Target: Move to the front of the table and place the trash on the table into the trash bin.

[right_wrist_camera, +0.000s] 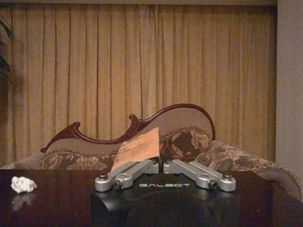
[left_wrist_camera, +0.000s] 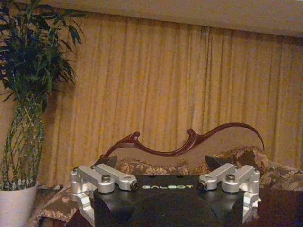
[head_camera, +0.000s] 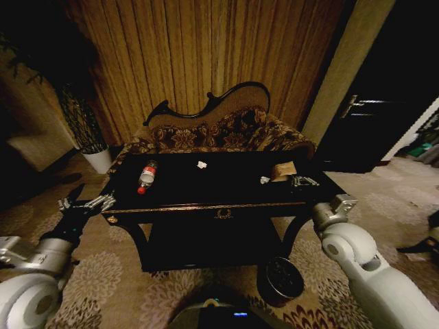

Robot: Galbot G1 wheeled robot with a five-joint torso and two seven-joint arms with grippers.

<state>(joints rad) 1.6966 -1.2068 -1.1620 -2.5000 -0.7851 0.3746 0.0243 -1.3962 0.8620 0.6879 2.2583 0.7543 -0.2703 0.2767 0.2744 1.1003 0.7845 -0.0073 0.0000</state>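
Desk: the glossy black desk [head_camera: 206, 195] with its gold edge stands square in front of the robot, a patterned sofa [head_camera: 219, 133] just behind it and a curtain [head_camera: 206, 55] behind that.
Bottle: a small clear bottle [head_camera: 146, 176] with a red cap lies on its side on the desk's left part, cap toward the front edge.
Scraps: one white crumpled scrap [head_camera: 202, 164] sits near the middle toward the back; another [head_camera: 265, 180] lies to the right, just beside a tan piece of card [head_camera: 282, 170]. In the right wrist view a scrap [right_wrist_camera: 23, 184] rests on the dark top, well apart from the tool.
Bin: the round dark bin [head_camera: 283, 277] stands on the carpet by the desk's front right leg, below the right arm.
Left arm: stretched forward and low on the left, its tool [head_camera: 86, 203] level with the desk's front left corner, off the top and touching nothing. The fingers [left_wrist_camera: 102, 178] are spread wide, released.
Right arm: reaching forward over the desk's right front corner, its tool [head_camera: 302, 181] above the top beside the card. The fingers [right_wrist_camera: 128, 174] are drawn together, clenched on the card [right_wrist_camera: 137, 149], which stands up tilted between them.
Plant: a tall plant in a white pot [head_camera: 98, 159] stands off the desk's left, near the sofa's end.
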